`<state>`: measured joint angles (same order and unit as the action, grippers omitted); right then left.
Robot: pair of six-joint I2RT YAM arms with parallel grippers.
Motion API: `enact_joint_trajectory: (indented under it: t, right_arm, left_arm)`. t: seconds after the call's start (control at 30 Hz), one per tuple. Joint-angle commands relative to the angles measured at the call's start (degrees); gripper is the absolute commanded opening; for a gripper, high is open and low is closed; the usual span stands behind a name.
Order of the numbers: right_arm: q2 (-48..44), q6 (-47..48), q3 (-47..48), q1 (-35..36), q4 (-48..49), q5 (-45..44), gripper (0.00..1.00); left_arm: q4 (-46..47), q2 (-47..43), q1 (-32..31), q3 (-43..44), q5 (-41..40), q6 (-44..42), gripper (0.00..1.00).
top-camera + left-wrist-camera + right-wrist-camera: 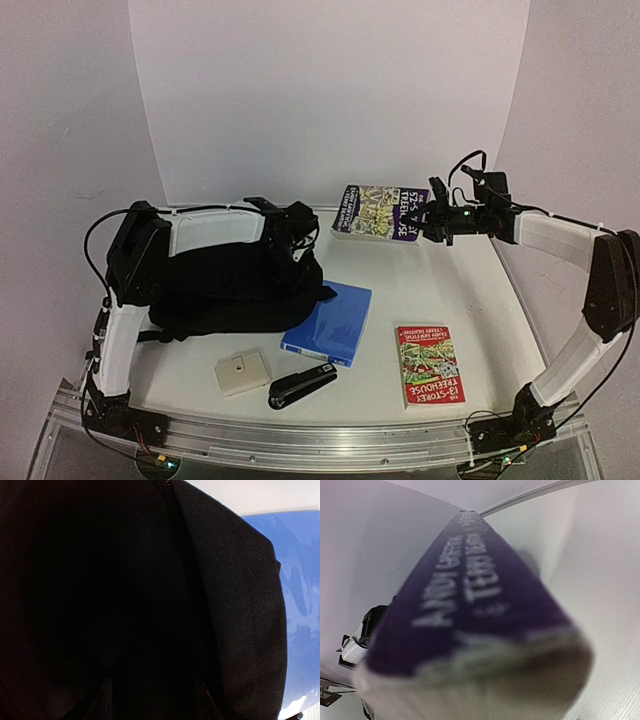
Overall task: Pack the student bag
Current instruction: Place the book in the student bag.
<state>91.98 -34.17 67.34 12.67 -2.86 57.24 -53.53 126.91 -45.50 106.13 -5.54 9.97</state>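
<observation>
The student bag (230, 290), a large black fabric backpack, lies on the left half of the table. My left gripper (297, 243) sits low on its right end. In the left wrist view black fabric (125, 580) fills the frame, and my two dark fingertips (102, 702) stand apart with the cloth between them. My right gripper (432, 222) is shut on the right edge of a purple book (380, 212), holding it above the table's far side. Its spine (470, 595) hides the fingers in the right wrist view.
A blue binder (330, 322) lies against the bag's right side, also seen in the left wrist view (300, 605). Near the front edge are a beige box (242, 373), a black stapler (302, 385) and a red and green book (428, 363). White walls enclose the table.
</observation>
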Motion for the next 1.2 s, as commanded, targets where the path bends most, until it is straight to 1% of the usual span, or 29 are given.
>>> enact_joint_trajectory:
  t: [0.0, 0.03, 0.17, 0.2, 0.37, 0.53, 0.6, 0.73, 0.8, 0.87, 0.93, 1.0, 1.17]
  right_arm:
    - [-0.46, 0.3, 0.25, 0.33, 5.13, 1.56, 0.0]
    - [-0.45, 0.31, 0.25, 0.33, 5.11, 1.56, 0.0]
    - [-0.5, 0.35, 0.3, 0.3, 5.14, 1.61, 0.0]
    - [-0.54, 0.41, 0.33, 0.29, 5.12, 1.63, 0.0]
    - [-0.65, 0.61, 0.32, 0.31, 5.09, 1.77, 0.0]
    - [-0.66, 0.66, -0.01, 0.54, 5.13, 2.14, 0.0]
    - [-0.55, 0.78, -0.36, 0.92, 5.13, 2.19, 0.0]
    - [0.54, 0.92, -1.22, 2.45, 5.17, 2.36, 0.0]
    - [1.83, 0.84, -1.13, 4.18, 5.24, 2.5, 0.0]
    - [3.32, -0.02, -0.55, 5.82, 6.28, 2.57, 0.0]
    - [5.44, -2.96, 0.07, 8.27, 9.67, 2.95, 0.0]
    - [7.86, -7.99, 0.74, 10.27, 15.56, 3.04, 0.0]
    - [16.03, -18.29, 4.87, 15.81, 26.43, 1.66, 0.0]
  left_arm:
    - [-2.1, -0.5, 0.26, 1.58, -3.4, -0.34, 0.38]
    - [-2.09, -0.88, 0.45, 1.5, -3.63, -0.39, 0.33]
    - [-2.18, -2.68, 1.15, 1.4, -5.66, -0.39, 0.04]
    - [-2.09, -3.27, 1.27, 1.31, -6.38, -0.35, 0.01]
    - [0.23, -8.78, 2.21, -0.7, -7.83, -0.17, 0.0]
    - [5.39, -16.82, 3.4, -4.6, -7.59, 0.99, 0.0]
    - [8.14, -20.58, 4.25, -6.76, -6.08, 1.66, 0.0]
    - [15.04, -27.9, 7.09, -12.71, 0.74, 2.7, 0.0]
    - [17.78, -31.13, 8.76, -15.57, 3.97, 3.31, 0.0]
    - [19.39, -33.09, 9.83, -17.42, 5.15, 3.65, 0.0]
    - [20.35, -34.2, 10.47, -18.47, 6.22, 4.26, 0.0]
    - [20.75, -34.24, 10.67, -18.79, 7.35, 4.91, 0.0]
    - [22.89, -34.33, 10.77, -19.71, 9.85, 6.31, 0.0]
